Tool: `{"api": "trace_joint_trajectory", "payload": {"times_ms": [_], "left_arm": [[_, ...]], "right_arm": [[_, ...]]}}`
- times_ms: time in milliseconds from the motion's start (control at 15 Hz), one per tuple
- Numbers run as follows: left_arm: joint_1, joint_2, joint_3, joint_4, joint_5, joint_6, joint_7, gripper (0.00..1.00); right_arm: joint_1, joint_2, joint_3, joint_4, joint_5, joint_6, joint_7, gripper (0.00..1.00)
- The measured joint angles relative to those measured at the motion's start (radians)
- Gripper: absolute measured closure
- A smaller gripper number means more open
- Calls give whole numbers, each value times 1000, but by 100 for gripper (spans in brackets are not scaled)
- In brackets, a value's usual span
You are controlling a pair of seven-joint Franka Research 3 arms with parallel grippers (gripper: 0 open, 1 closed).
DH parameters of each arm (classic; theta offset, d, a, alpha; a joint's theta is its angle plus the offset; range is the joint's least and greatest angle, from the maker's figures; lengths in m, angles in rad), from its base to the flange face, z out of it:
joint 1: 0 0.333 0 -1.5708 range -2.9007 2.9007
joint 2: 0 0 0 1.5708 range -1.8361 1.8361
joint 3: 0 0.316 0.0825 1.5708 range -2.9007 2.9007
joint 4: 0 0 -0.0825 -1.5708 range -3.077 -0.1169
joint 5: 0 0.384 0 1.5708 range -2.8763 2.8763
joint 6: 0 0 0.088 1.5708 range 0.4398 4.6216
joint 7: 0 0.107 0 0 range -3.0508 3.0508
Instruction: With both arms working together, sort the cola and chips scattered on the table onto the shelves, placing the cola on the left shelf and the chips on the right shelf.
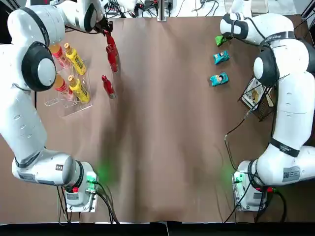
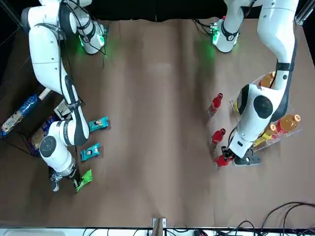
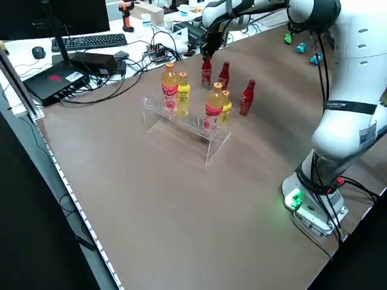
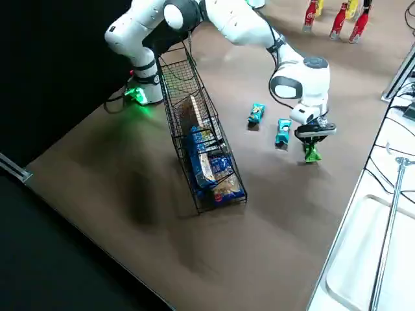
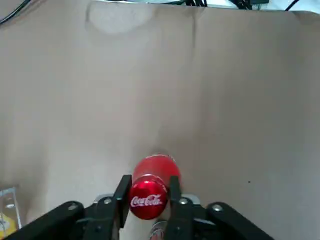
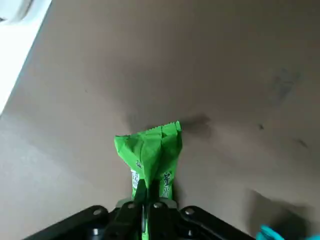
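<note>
My left gripper point(image 1: 106, 32) is at the table's far left and is closing on the neck of a red cola bottle point(image 5: 148, 197), which stands upright under it point(image 2: 221, 160). Two more cola bottles point(image 1: 113, 61) point(image 1: 108, 86) stand beside the clear left shelf point(image 1: 54, 103). At the far right my right gripper point(image 1: 222, 39) is shut on the top edge of the green chips packet point(image 6: 148, 152), which still stands on the table point(image 4: 312, 153). Two teal chips packets point(image 1: 221, 57) point(image 1: 219, 78) lie on the table near the black wire right shelf point(image 1: 258, 101).
Orange and yellow drink bottles point(image 1: 75, 59) fill the clear shelf. Larger snack bags point(image 4: 209, 163) sit in the wire rack. Cables, a keyboard and boxes point(image 3: 91, 42) lie beyond the table's far edge. The brown tabletop point(image 1: 162, 137) stretches between the arms' bases.
</note>
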Motion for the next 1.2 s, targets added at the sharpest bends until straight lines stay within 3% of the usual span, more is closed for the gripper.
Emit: {"api": "trace_joint_trajectory", "payload": {"times_ms": [67, 267, 533, 800, 1067, 1200], "left_arm": [[-2, 0, 0, 0, 3, -1, -13, 69], [-2, -2, 0, 2, 4, -17, -32, 68], [4, -41, 0, 20, 4, -103, -35, 68], [25, -181, -2, 64, 4, -393, -18, 68], [41, -317, -4, 73, 4, -634, 63, 68], [87, -411, -7, 74, 2, -795, 196, 68]], "right_arm": [[1, -15, 0, 1, -1, -47, 0, 97], [2, -104, -7, 12, -8, -250, 0, 97], [-11, -299, -29, 31, -64, -555, -118, 97], [-70, -450, -39, 29, -107, -832, -317, 97], [-112, -547, -47, 29, -287, -917, -466, 97], [-137, -600, -50, 29, -370, -961, -589, 97]]}}
